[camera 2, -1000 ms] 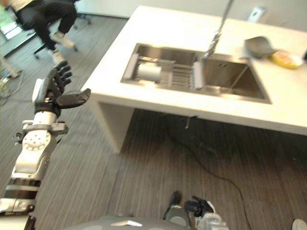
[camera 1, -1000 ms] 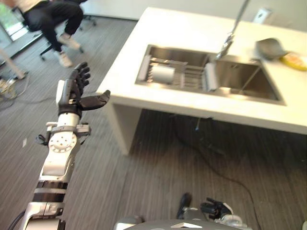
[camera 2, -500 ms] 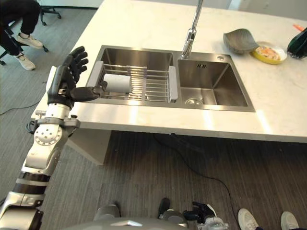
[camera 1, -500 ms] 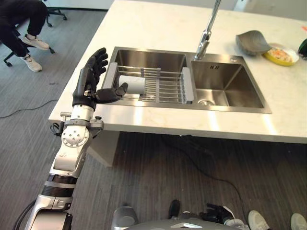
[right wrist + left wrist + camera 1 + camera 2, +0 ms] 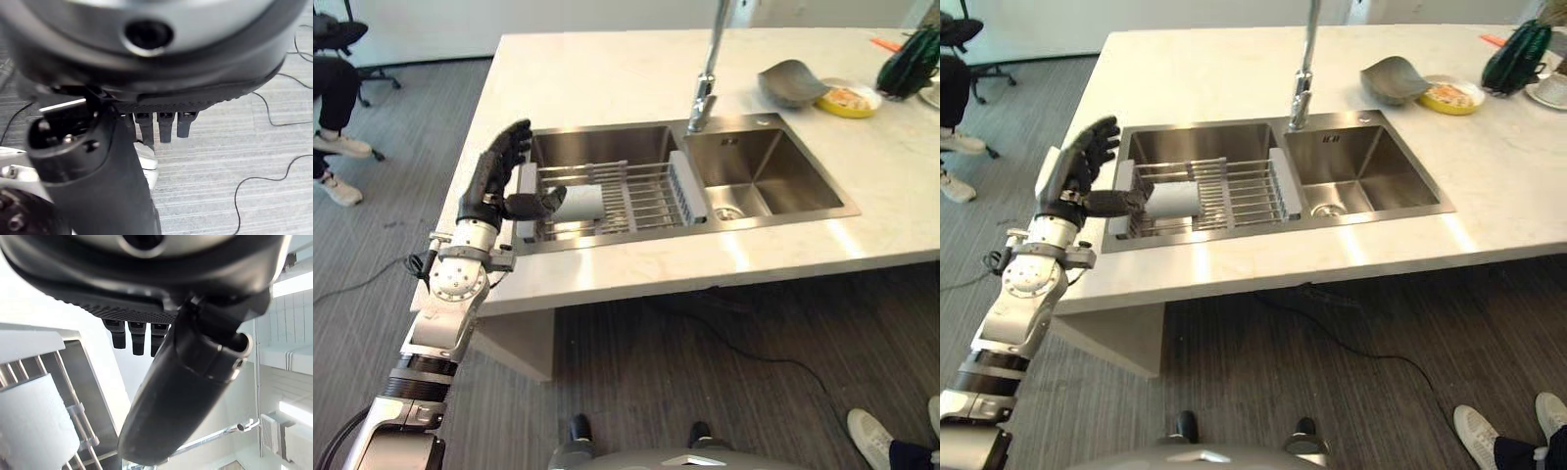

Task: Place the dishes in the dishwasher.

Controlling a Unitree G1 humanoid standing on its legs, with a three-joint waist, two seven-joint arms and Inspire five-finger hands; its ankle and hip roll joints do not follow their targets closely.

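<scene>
A white cylinder (image 5: 582, 203), cup-like, lies on its side in the wire rack (image 5: 636, 191) over the sink's left basin. My left hand (image 5: 497, 183) is raised at the rack's left end, open, fingers pointing forward and thumb (image 5: 186, 396) pointing toward the cylinder (image 5: 29, 426) without touching it. On the counter at the far right sit a grey bowl (image 5: 790, 82) and a yellow dish (image 5: 847, 98) with food in it. My right hand (image 5: 98, 186) hangs over the carpet floor, open, holding nothing.
The faucet (image 5: 707, 83) rises behind the double sink (image 5: 773, 211). A dark green object (image 5: 1513, 51) and a white cup on a saucer (image 5: 1552, 88) stand at the counter's far right. A person's shoes (image 5: 873, 438) are at lower right; another person sits at far left (image 5: 333, 78).
The camera has swung, shifting the whole picture. My left hand, still open, has gone from out past the counter's corner to beside the rack's left end.
</scene>
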